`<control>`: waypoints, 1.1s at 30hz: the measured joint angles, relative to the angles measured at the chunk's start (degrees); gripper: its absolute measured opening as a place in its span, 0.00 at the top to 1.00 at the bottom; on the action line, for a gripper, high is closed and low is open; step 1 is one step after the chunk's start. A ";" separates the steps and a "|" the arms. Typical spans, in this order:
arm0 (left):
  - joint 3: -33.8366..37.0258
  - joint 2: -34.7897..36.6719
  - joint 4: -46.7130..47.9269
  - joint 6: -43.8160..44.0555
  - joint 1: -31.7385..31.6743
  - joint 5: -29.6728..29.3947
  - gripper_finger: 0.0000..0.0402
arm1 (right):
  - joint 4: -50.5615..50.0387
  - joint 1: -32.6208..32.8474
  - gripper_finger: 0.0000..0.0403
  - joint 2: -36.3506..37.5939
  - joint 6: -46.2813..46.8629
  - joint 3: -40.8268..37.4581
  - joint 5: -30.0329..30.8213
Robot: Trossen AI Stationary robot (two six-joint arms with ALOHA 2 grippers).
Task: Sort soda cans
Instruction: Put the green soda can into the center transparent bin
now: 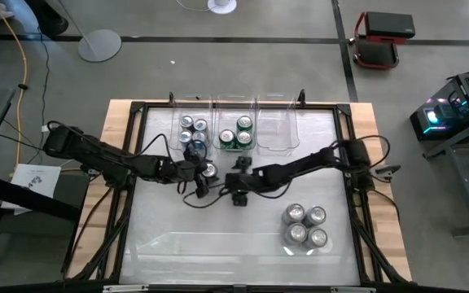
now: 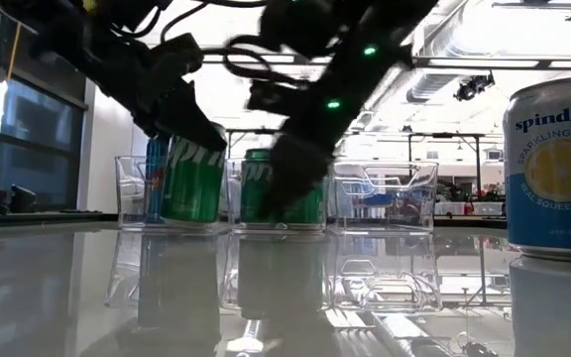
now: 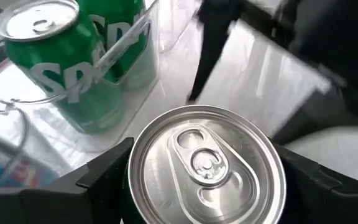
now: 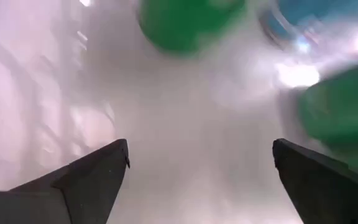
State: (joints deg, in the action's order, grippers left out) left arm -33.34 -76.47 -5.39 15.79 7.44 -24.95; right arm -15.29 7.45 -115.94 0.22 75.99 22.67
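Left gripper [image 1: 208, 171] clamped on an upright green can [image 3: 207, 165], just at 6 o'clock of the blue cans' bin [image 1: 178, 143]. Green cans' bin [image 1: 236, 145] sits at 1 o'clock from it. Right gripper [image 4: 201, 180] jaws apart, empty, beside it.

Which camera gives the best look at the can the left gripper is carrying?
The left wrist view: the can fills the picture, top up, between the left gripper fingers. The high view shows only its small silver top. In the low view its green side shows under the left gripper. The right wrist view is too blurred to tell.
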 joint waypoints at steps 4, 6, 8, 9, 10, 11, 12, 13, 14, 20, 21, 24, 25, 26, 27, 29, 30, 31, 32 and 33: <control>0.00 1.69 1.25 -0.01 0.02 0.05 0.27 | -4.35 1.84 0.03 7.38 3.39 -7.63 6.62; 0.00 2.78 0.61 -0.14 0.00 0.07 0.27 | -4.84 2.84 0.04 13.22 7.56 -13.69 9.16; -0.03 4.40 -0.74 -1.80 -0.61 0.84 0.27 | -3.53 3.91 0.04 19.64 12.70 -19.55 11.00; -0.52 4.95 -1.36 -3.01 -1.41 2.11 0.27 | -2.70 4.51 0.04 22.89 15.58 -22.27 12.01; -1.61 5.48 -2.02 -4.18 -2.56 3.79 0.27 | -1.45 5.06 0.04 26.23 18.17 -24.91 13.28; -3.00 6.00 -2.46 -5.45 -4.03 5.43 0.27 | 0.90 5.66 0.04 29.19 20.44 -27.37 14.90; -4.63 6.33 -2.44 -7.02 -5.67 6.74 0.27 | 3.70 6.22 0.04 31.87 21.77 -29.59 16.40; -6.44 6.41 -2.68 -8.88 -7.51 7.98 0.27 | 6.86 6.81 0.05 34.49 22.43 -32.00 18.01; -8.56 6.33 -2.88 -11.03 -9.63 9.64 0.27 | 9.71 7.27 0.05 36.63 22.51 -34.18 19.51; -20.23 0.37 0.84 -21.09 -23.44 17.62 0.27 | 28.26 7.56 0.05 42.98 18.64 -43.14 23.91; -21.90 -1.23 1.57 -22.01 -25.35 17.87 0.27 | 29.39 7.56 0.05 43.09 18.19 -43.93 24.22; -25.57 -6.59 2.09 -24.15 -30.81 18.07 0.27 | 31.74 7.60 0.05 42.84 17.78 -44.94 24.22; -26.38 -8.48 2.14 -24.63 -32.03 18.08 0.27 | 31.27 7.60 0.05 42.82 17.88 -45.07 24.33; -27.06 -10.03 1.67 -24.89 -33.28 18.45 0.27 | 31.00 7.60 0.05 42.79 17.87 -45.12 24.35; -27.57 -11.61 1.56 -24.82 -34.41 19.46 0.27 | 31.08 7.58 0.05 42.53 17.87 -45.12 24.31; -28.36 -14.50 1.19 -23.65 -35.84 20.92 0.27 | 31.03 7.58 0.05 42.43 17.77 -45.12 24.31; -28.50 -15.82 0.78 -23.26 -36.54 21.72 0.27 | 31.04 7.58 0.05 42.43 17.75 -45.12 24.32; -28.48 -17.02 0.81 -23.14 -36.95 22.06 0.27 | 31.01 7.58 0.05 42.42 17.84 -45.12 24.33; -28.41 -18.16 0.91 -23.01 -37.23 22.08 0.27 | 30.90 7.58 0.05 42.37 17.87 -45.12 24.33; -28.37 -19.21 0.87 -22.51 -37.54 22.19 0.27 | 30.64 7.58 0.05 42.32 17.73 -45.12 24.31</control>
State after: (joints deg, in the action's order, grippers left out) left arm -61.71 -95.69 -4.52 -6.72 -30.10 -2.76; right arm 15.34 15.03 -73.63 17.95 30.87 46.98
